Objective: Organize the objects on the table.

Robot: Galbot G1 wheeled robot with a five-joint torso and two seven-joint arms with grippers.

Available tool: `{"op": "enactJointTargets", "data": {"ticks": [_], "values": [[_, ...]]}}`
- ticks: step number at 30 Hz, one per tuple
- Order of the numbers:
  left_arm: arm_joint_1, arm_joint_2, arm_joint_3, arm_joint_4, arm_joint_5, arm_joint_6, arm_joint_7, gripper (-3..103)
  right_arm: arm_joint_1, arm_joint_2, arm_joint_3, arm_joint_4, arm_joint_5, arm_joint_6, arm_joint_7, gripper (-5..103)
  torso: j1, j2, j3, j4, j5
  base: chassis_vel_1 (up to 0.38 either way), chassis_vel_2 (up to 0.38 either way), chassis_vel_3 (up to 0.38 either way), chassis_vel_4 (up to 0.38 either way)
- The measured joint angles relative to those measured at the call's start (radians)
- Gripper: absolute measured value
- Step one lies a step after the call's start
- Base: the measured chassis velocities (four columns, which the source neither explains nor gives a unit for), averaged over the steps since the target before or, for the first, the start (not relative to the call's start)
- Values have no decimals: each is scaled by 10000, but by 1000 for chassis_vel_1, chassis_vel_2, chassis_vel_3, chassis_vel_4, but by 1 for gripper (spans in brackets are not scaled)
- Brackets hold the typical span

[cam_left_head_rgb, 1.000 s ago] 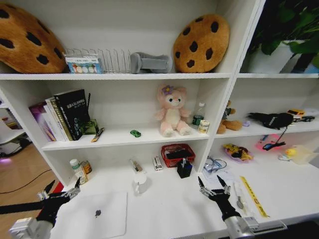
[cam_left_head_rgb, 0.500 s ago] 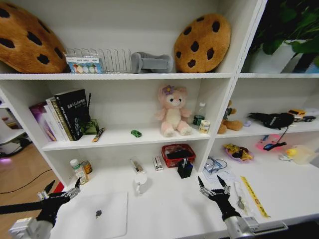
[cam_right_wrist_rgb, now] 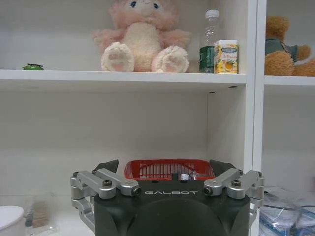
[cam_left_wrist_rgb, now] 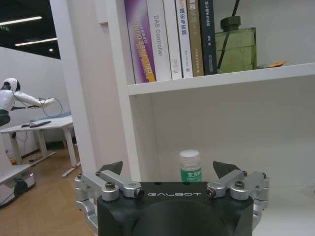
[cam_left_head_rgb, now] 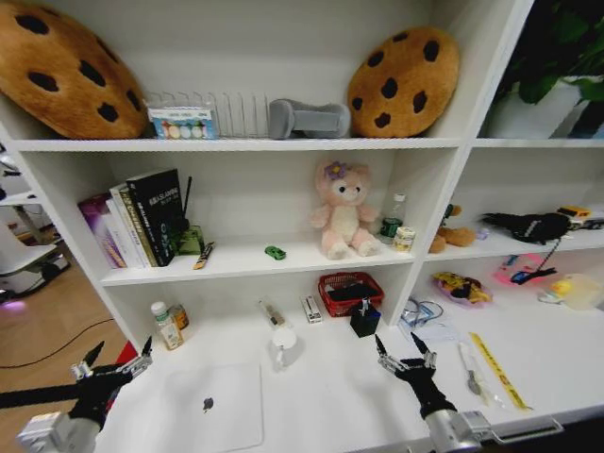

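Note:
A silver laptop (cam_left_head_rgb: 212, 406) lies shut on the white table (cam_left_head_rgb: 330, 396) at the front left. My left gripper (cam_left_head_rgb: 118, 360) hovers open just left of it, empty. In the left wrist view that gripper (cam_left_wrist_rgb: 168, 169) faces a small white-capped bottle (cam_left_wrist_rgb: 190, 166), which stands by the shelf wall (cam_left_head_rgb: 166, 326). My right gripper (cam_left_head_rgb: 397, 345) is open and empty over the table's front right, facing a red basket (cam_right_wrist_rgb: 170, 169). A tiny green toy car (cam_left_head_rgb: 275, 252) sits on the middle shelf. A pen (cam_left_head_rgb: 203, 255) lies near the books.
A white cup (cam_left_head_rgb: 285, 342), a black pen holder (cam_left_head_rgb: 365, 319) and the red basket (cam_left_head_rgb: 350, 293) stand under the shelf. A yellow ruler (cam_left_head_rgb: 498, 370) lies at the right. A pink plush (cam_left_head_rgb: 344, 209), books (cam_left_head_rgb: 142, 219) and cookie cushions (cam_left_head_rgb: 401, 83) fill the shelves.
The whole picture has shifted right, so the camera has turned left. Both grippers hold the same open pose. Nothing on the table has moved.

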Motion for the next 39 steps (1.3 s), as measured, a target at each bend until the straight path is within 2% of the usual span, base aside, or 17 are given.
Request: {"op": "enactJointTargets", "data": {"ticks": [11,22,29,39], "values": [[0,-1,2,-1,0,0,2,100,0,-3,3,-1,0,0,0,100,1,-2,3,2,10,33,28,-22,-21],[0,0,0,0,0,0,2,100,0,1,-1,0,0,0,-1,100,1,-1,1,2,-3,203,199,-217,-190],[0,-1,3,-1,0,0,2,100,1,-2,1,-1,0,0,0,100,2,-3,4,2,12,43,-6,-22,-28],[0,-1,5,-1,0,0,6,100,0,-3,3,-1,0,0,0,100,3,-3,3,1,7,47,-110,-62,118]]}}
